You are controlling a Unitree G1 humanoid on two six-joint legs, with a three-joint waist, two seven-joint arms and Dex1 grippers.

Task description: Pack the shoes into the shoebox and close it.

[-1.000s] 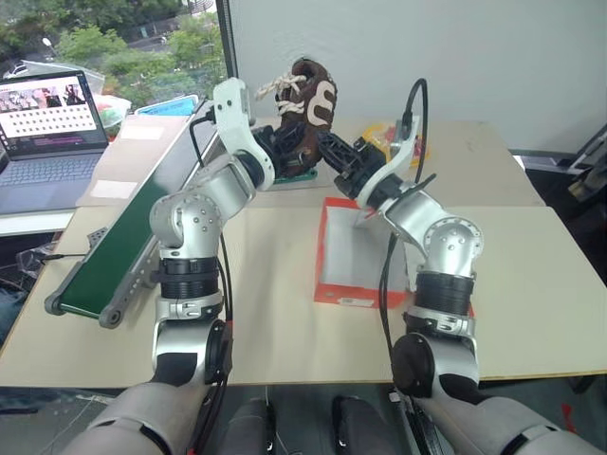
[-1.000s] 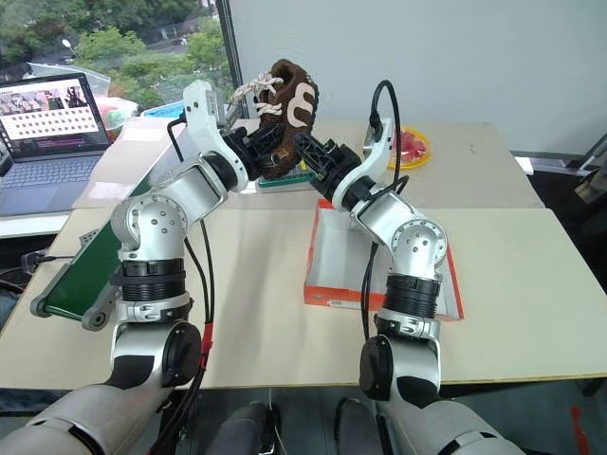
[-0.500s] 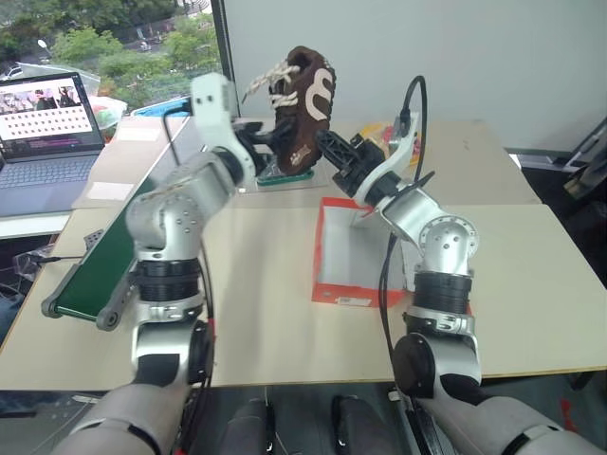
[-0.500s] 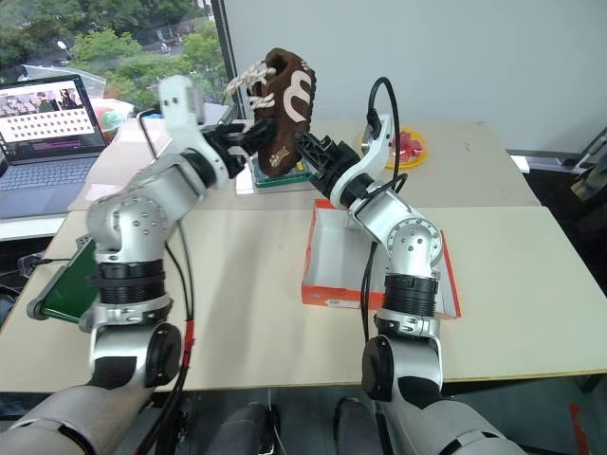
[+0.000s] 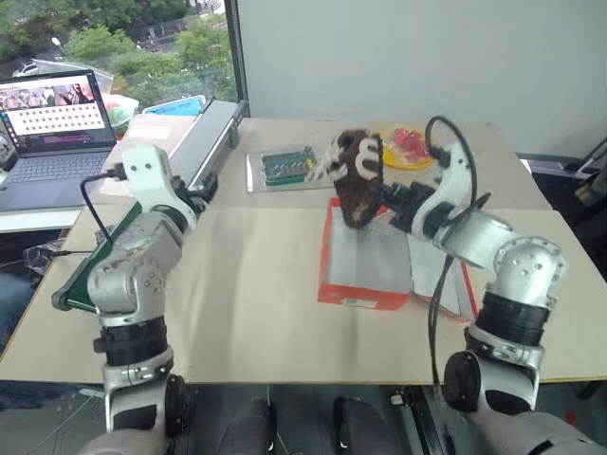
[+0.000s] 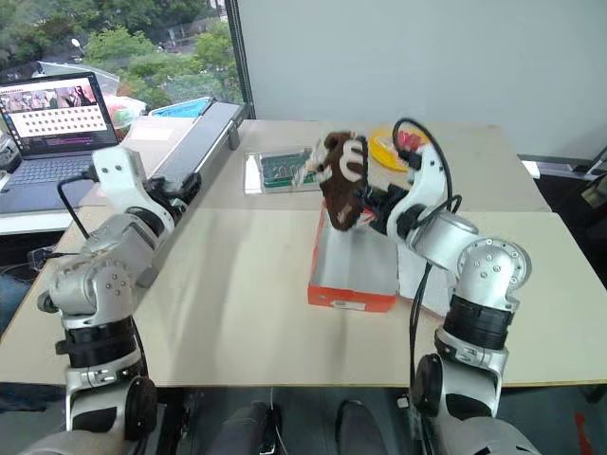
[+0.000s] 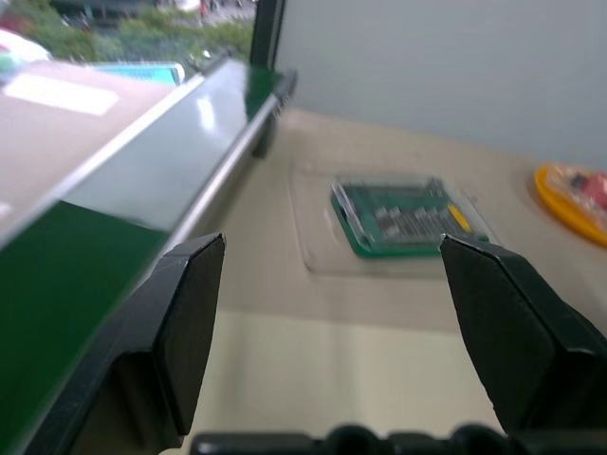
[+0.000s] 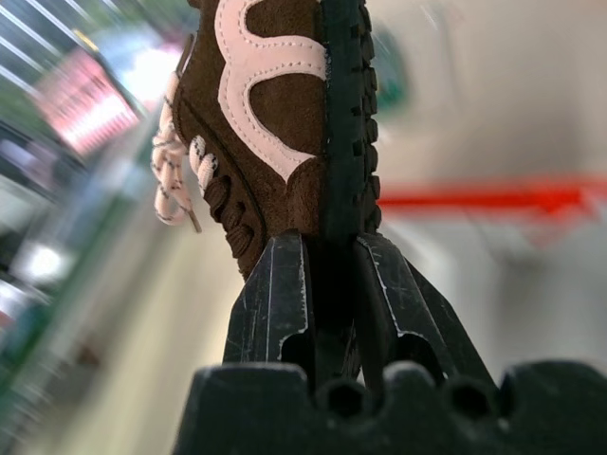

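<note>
Brown shoe (image 5: 356, 180): pinched by right gripper (image 8: 327, 261) above the open shoebox (image 5: 365, 270), hiding its far wall. Left gripper (image 7: 332, 341): spread wide, empty.

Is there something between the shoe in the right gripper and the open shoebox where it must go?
Nothing visible. The right gripper holds the shoe by its sole, hanging over the far end of the open shoebox. The white inside beneath it looks bare. The left gripper is open and away to the side.
</note>
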